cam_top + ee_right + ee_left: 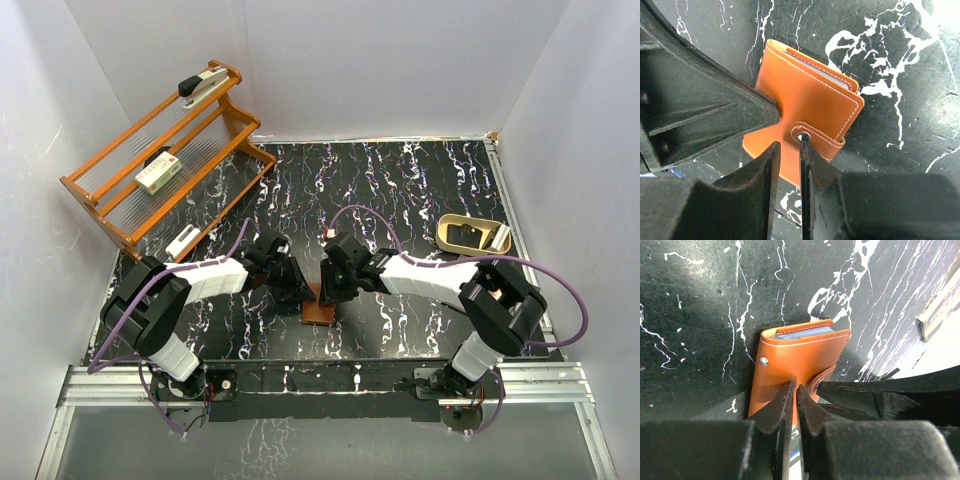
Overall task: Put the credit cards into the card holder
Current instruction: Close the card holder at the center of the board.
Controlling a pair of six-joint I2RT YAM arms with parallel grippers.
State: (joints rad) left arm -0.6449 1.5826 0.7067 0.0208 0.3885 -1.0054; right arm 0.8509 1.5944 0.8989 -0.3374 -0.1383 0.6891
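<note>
A brown leather card holder [800,360] lies folded shut on the black, white-veined worktop [400,190], near its front edge and midway between the two robot arms. The pale blue edges of credit cards [805,333] show in its open far end. The left claw [794,387] is clenched, its fingertips almost meeting on the holder's cover near its middle, just beside a small metal stud [763,360]. The right claw [790,145] comes in from the other side, its fingers a narrow gap apart at the end of the holder's snap tab [820,137], which curls over the cover; whether they pinch the tab or only touch it cannot be told. Well apart at the back left, a wooden rack [160,160] stands at an angle with a stapler [205,82] on its top rail and a white-and-green box [158,175] on a shelf. A tan oval object [475,235] sits near the worktop's right edge.
</note>
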